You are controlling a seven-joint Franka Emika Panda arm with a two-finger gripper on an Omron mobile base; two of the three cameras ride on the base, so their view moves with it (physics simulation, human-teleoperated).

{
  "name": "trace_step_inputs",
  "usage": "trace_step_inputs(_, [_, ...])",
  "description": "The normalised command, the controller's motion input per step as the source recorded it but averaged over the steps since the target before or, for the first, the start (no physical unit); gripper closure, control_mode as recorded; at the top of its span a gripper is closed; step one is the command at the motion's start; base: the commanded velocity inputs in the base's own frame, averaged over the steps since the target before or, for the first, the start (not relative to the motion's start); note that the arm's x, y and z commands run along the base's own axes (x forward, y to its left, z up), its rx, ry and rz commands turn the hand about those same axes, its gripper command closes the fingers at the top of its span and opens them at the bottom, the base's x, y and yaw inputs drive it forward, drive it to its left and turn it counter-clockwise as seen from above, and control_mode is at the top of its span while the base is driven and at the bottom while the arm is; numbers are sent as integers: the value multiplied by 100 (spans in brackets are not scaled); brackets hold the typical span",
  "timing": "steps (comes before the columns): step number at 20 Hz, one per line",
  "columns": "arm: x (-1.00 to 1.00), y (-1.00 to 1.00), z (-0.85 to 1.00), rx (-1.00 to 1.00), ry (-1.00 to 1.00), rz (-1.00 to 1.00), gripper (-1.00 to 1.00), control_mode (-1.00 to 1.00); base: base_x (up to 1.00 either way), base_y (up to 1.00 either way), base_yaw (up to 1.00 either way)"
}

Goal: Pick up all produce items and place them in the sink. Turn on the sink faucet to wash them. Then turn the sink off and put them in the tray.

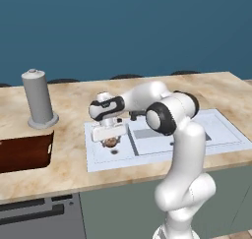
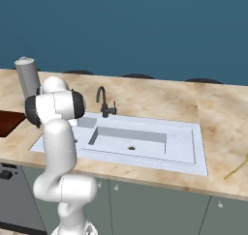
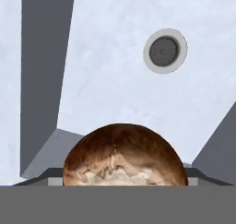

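Observation:
My gripper (image 1: 109, 138) hangs over the left basin of the pale sink (image 1: 93, 157), shut on a tan-brown mottled produce item (image 1: 110, 143). In the hand view that round item (image 3: 123, 156) sits between the fingertips, above the basin floor and short of the drain hole (image 3: 165, 50). The black gooseneck sink faucet (image 2: 102, 101) stands at the back rim of the sink (image 2: 193, 149). At the left of the counter lies the reddish-brown tray (image 1: 24, 152), whose corner (image 2: 8, 123) also shows in the right base view.
A tall grey cylinder (image 1: 39, 99) stands on the counter behind the tray. A thin yellow stick (image 2: 237, 168) lies on the counter far right of the sink. My own arm rises in front of the sink's middle.

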Motion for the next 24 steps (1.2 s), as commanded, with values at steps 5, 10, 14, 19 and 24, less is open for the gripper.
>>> trace_step_inputs(5, [31,-10,-55,-7,-3,0,100,-100,0,0,0])
trace_step_inputs(10, [28,0,-42,-1,-4,0,100,-100,0,0,0])
trace_step_inputs(14, [48,0,-18,0,-4,0,100,-100,0,0,0])
trace_step_inputs(19, [42,0,-23,0,-1,0,-100,-100,0,0,0])
trace_step_inputs(24, [33,0,-24,0,0,0,-100,-100,0,0,0])
